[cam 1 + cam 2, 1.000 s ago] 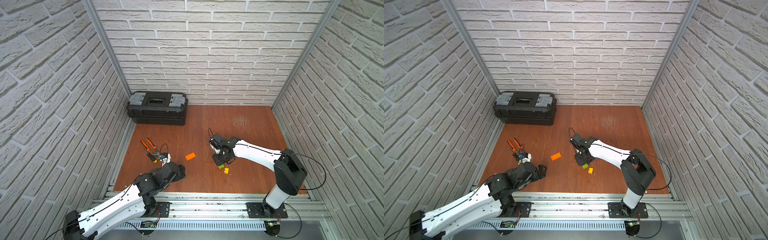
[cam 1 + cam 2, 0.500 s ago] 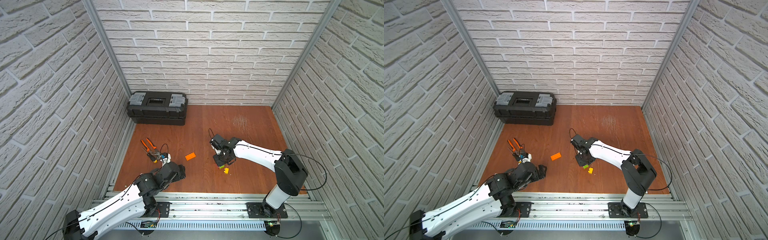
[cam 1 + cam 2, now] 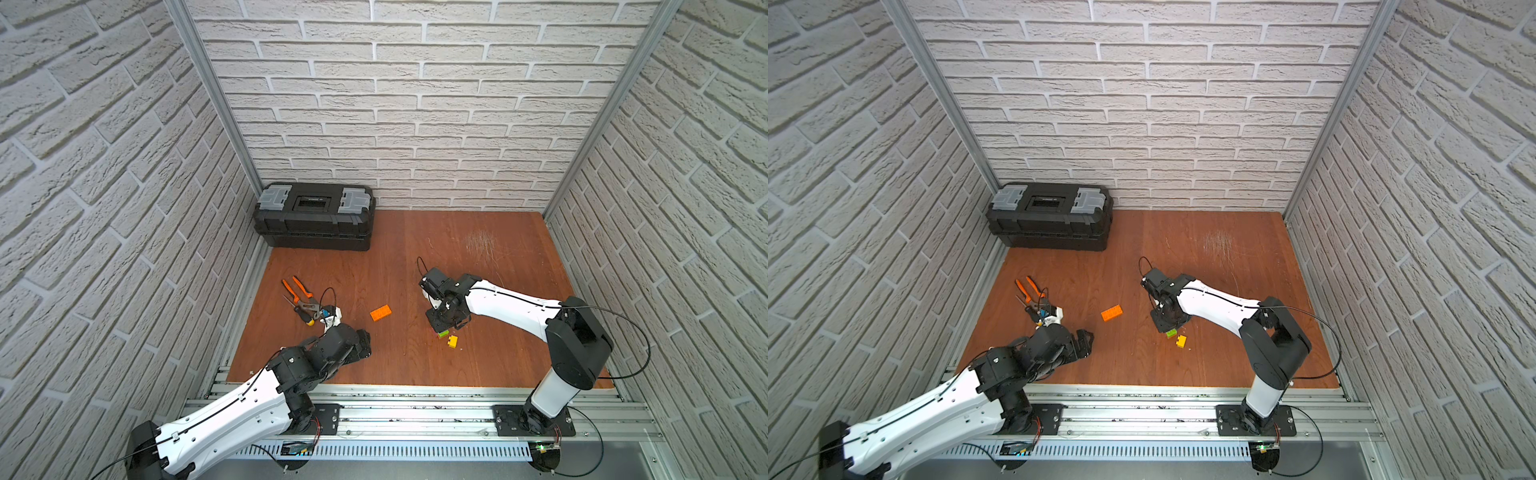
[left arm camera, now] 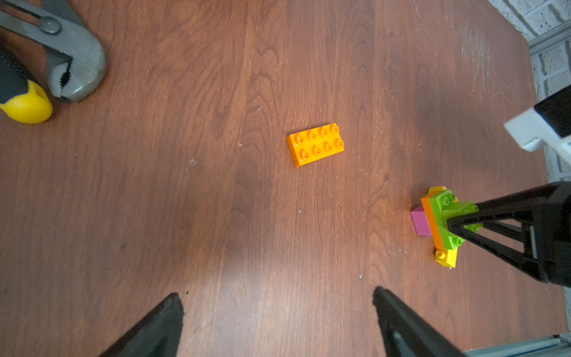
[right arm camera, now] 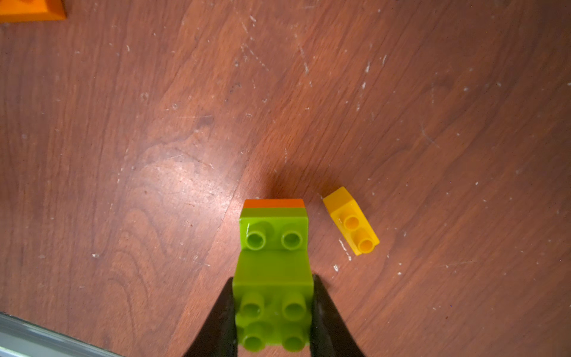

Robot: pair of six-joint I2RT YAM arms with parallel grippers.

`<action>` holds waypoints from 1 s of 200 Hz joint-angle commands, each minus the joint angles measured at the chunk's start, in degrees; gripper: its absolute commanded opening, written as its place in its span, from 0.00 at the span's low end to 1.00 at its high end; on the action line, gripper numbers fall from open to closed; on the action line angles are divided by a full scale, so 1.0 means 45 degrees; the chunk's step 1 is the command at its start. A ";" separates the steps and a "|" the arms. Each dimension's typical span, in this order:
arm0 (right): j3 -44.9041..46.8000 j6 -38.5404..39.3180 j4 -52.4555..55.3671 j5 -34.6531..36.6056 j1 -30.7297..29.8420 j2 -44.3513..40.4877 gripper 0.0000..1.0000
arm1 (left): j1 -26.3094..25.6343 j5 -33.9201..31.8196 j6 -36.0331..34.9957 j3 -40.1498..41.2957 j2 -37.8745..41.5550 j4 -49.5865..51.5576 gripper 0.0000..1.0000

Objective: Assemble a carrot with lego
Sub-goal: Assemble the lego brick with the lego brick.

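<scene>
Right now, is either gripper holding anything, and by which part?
The right gripper is shut on the carrot, clamping opposite sides of its top lime green brick. The left gripper is open, holding nothing.

the carrot (image 4: 445, 205) is lime green on top, then an orange layer, with a pink end and yellow bits poking out. there's a loose orange brick (image 4: 315, 144) mid tabletop, plus a yellow brick (image 5: 350, 221) (more of a warm golden yellow up close). the tabletop (image 3: 478, 361) is reddish-brown wood grain with pale scratches toward the back edge. the toolbox (image 3: 316, 224) in the back left corner is black with grey latches, and the pliers (image 3: 302, 286) have orange handles. the walls (image 3: 415, 104) are a white brick pattern.
</scene>
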State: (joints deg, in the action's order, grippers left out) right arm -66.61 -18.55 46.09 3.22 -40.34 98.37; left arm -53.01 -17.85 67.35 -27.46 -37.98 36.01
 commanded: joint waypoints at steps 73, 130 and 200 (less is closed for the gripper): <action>0.0932 0.0393 -0.0927 -0.0949 0.0062 0.1821 0.25 | -0.0055 -0.0021 0.0091 0.0145 0.0220 -0.0127 0.98; 0.0412 0.0009 -0.0052 0.0051 0.0140 0.0019 0.49 | -0.0056 -0.0079 0.0013 0.0012 0.0137 -0.0112 0.98; -0.1409 -0.0236 0.0981 0.0548 0.0331 -0.2406 1.00 | -0.0055 -0.0134 -0.0179 -0.0264 -0.0077 -0.0112 0.98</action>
State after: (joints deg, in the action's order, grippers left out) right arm -70.30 -19.31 48.53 4.78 -39.09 91.26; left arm -53.01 -17.87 67.53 -27.49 -38.22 36.03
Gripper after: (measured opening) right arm 0.897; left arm 0.983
